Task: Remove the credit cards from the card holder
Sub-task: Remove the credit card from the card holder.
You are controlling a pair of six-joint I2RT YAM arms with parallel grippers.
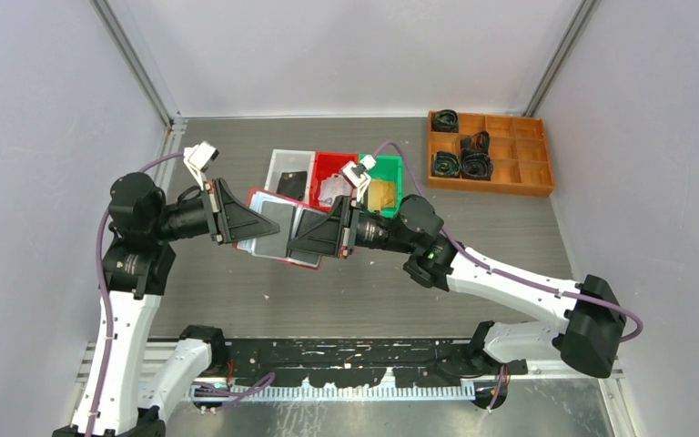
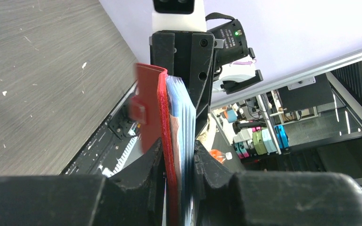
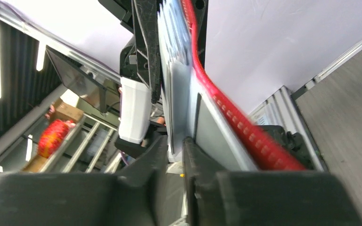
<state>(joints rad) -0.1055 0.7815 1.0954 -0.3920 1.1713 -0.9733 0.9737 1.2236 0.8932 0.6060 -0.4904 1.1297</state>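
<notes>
The red card holder (image 1: 273,238) hangs open above the table's middle, held from both sides. My left gripper (image 1: 253,225) is shut on its left half; in the left wrist view its jaws (image 2: 176,150) clamp the red cover (image 2: 152,108) and the pale blue sleeves. My right gripper (image 1: 302,238) is at the right edge. In the right wrist view its jaws (image 3: 175,146) are shut on the holder's pale sleeves beside the red rim (image 3: 235,122). A dark panel (image 1: 282,218) shows in the open holder.
Behind the holder stand a white bin (image 1: 276,159) with a dark card (image 1: 293,185), a red bin (image 1: 320,162) with a silvery card (image 1: 332,189), and a green bin (image 1: 399,177) with a gold card (image 1: 382,194). A wooden compartment tray (image 1: 510,150) sits at the back right.
</notes>
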